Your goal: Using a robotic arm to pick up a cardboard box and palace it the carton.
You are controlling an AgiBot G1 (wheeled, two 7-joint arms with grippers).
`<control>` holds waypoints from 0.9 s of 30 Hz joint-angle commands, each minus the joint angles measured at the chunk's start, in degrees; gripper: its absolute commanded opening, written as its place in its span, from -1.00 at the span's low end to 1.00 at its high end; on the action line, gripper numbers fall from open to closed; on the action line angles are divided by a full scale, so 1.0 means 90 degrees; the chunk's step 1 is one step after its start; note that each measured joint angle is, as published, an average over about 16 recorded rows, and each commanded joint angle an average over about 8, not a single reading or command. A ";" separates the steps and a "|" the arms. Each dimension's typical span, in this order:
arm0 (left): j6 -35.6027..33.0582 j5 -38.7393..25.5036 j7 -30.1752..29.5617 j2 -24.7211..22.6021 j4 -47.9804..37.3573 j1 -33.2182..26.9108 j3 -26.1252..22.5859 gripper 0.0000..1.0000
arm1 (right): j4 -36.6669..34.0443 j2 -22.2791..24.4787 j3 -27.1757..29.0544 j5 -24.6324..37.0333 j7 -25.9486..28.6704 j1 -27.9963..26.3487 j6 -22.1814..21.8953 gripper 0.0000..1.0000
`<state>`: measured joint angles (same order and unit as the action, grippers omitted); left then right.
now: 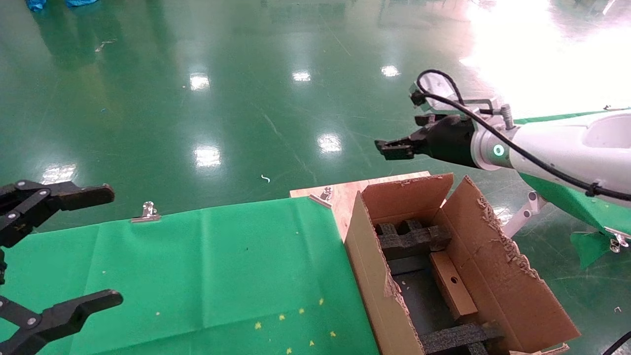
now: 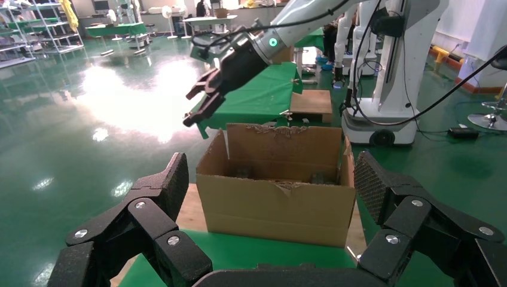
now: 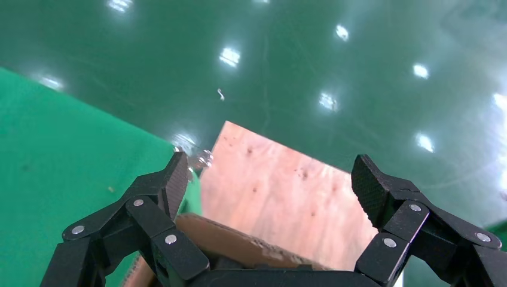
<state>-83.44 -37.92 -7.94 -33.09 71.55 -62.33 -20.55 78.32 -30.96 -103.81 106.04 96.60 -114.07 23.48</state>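
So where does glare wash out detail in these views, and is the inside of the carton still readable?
Head view: glare blows out the floor at upper right, above the right gripper; the carton interior is readable, the cardboard box inside it. Left wrist view: a bright floor patch beside the carton. Right wrist view: only small lamp reflections.

Glossy green floor [image 1: 207,98] throws back bright ceiling-light glare, strongest at the far right. A green cloth [image 1: 222,266] is clipped over the plywood bench [image 1: 340,195]. Beyond, metal shelving [image 2: 36,30], green-covered tables [image 2: 116,28] and a swivel chair [image 2: 487,119].
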 commanded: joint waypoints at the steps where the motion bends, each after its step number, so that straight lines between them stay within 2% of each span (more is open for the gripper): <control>1: 0.0000 0.0000 0.0000 0.0000 0.0000 0.0000 0.0000 1.00 | -0.0008 -0.0006 0.0138 -0.0094 -0.0129 0.0086 0.0102 1.00; 27: 0.0000 0.0001 0.0001 0.0000 0.0000 0.0000 -0.0001 1.00 | -0.0248 -0.0212 0.4591 -0.3352 -0.4486 0.2747 0.3255 1.00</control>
<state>-83.44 -37.91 -7.94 -33.09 71.54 -62.33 -20.56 76.08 -32.86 -62.48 75.86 56.21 -89.34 52.79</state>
